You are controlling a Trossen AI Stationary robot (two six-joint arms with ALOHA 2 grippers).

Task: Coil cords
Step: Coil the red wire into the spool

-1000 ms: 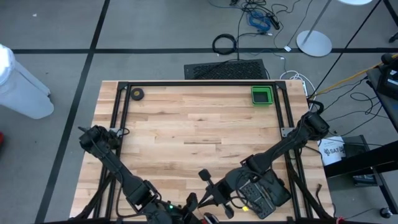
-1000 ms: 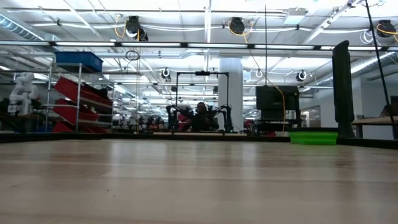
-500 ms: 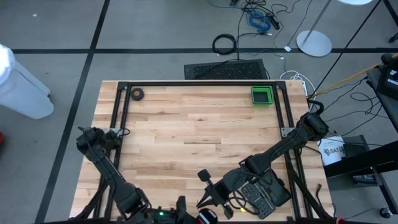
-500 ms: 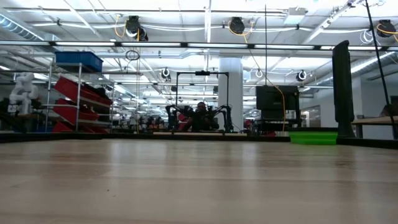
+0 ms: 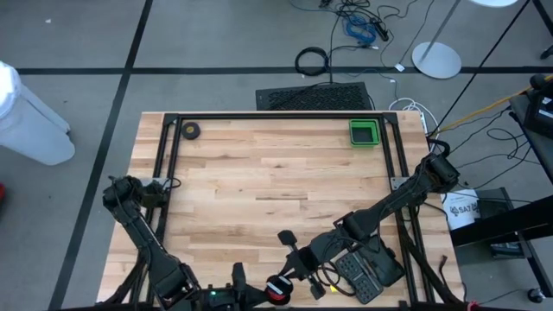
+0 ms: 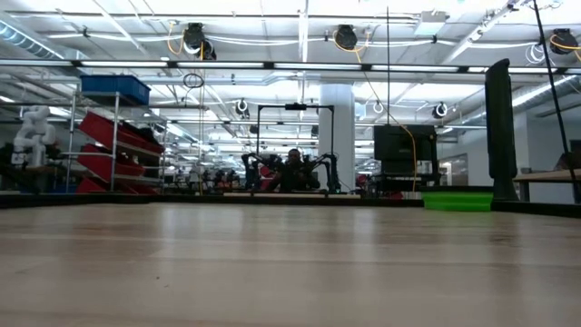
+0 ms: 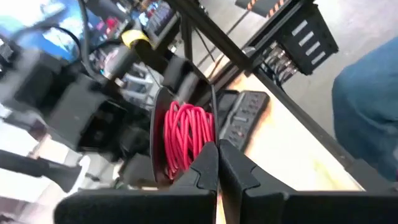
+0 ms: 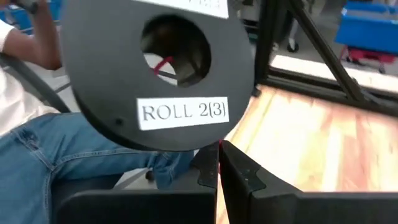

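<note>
Red cord (image 7: 186,137), wound on its black reel (image 8: 158,74) labelled "ROLL 2(3)", now at tabletop (image 5: 259,173) near edge btwn both arms; left arm has swung further back. Left claw (image 7: 217,163) clenched beside coil; right claw (image 8: 219,163) clenched by reel.

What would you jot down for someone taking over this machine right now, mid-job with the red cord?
Left tool: shut, tips right against the cord, at the table's near edge.
Right tool: shut, close to the reel's labelled face.
Cord: wound in many turns on the black reel.
Done: most of the cord looks coiled.
Left: check for a loose end; none shows clearly. What actually holds the reel is unclear.
</note>
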